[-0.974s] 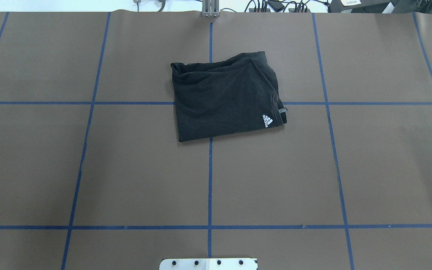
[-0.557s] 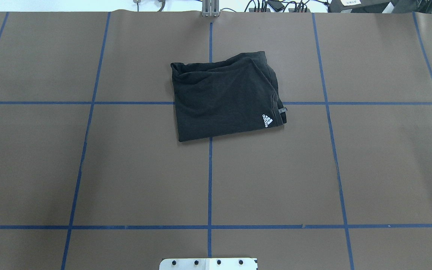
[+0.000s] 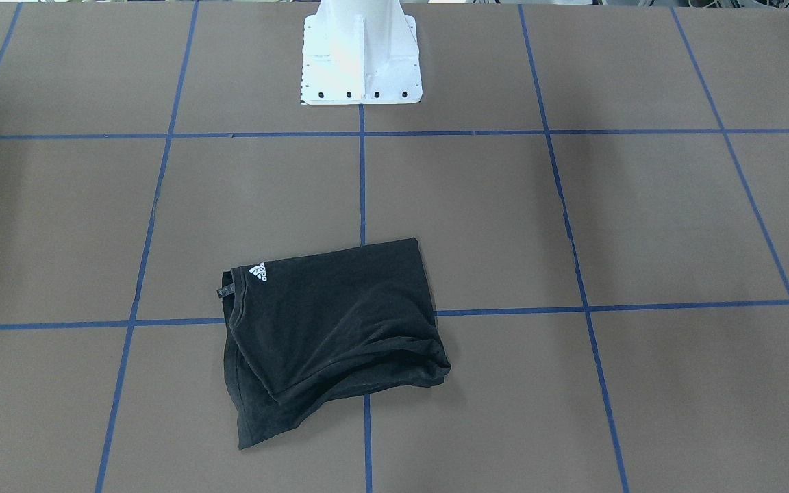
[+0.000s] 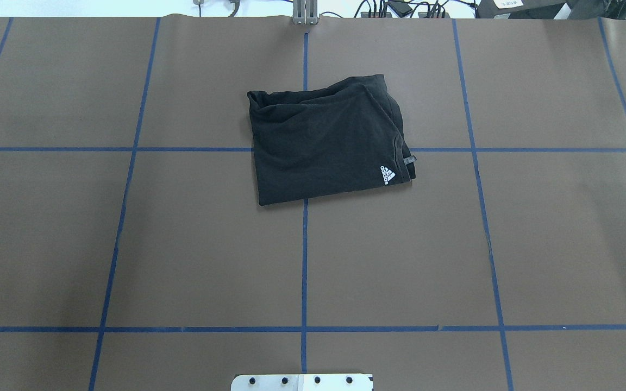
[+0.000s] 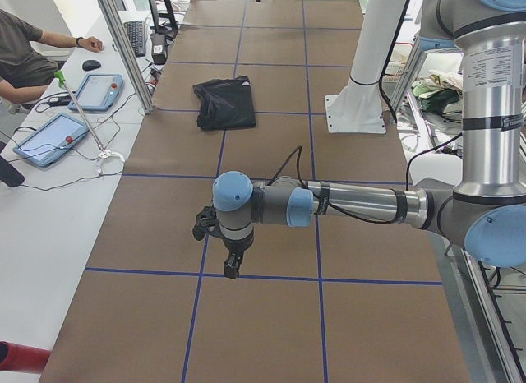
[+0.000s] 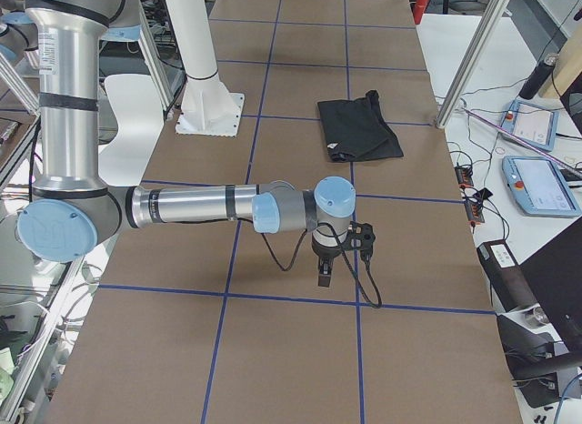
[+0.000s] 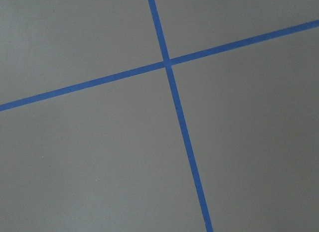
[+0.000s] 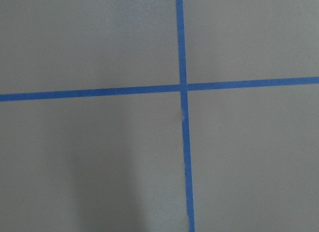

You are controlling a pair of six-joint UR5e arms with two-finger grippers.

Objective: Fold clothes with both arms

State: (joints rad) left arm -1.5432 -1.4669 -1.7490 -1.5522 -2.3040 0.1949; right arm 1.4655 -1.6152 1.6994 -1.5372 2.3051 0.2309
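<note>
The left black two-finger gripper (image 5: 233, 266) hangs over the brown taped table (image 4: 128, 244), with nothing visibly held, though I cannot tell how far it is open. The folded black T-shirt (image 4: 324, 144) lies mid-table, well apart from both grippers. I cannot tell the opening of the right black two-finger gripper (image 6: 325, 277) either.

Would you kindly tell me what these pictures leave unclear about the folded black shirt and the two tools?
The folded black T-shirt: its top layer covers most of what is folded beneath in every view; the only marking that shows is the small white logo.
The left tool: small, in the exterior left view only; open or shut cannot be told.
The right tool: likewise, in the exterior right view and just at the top edge of the left one.
</note>
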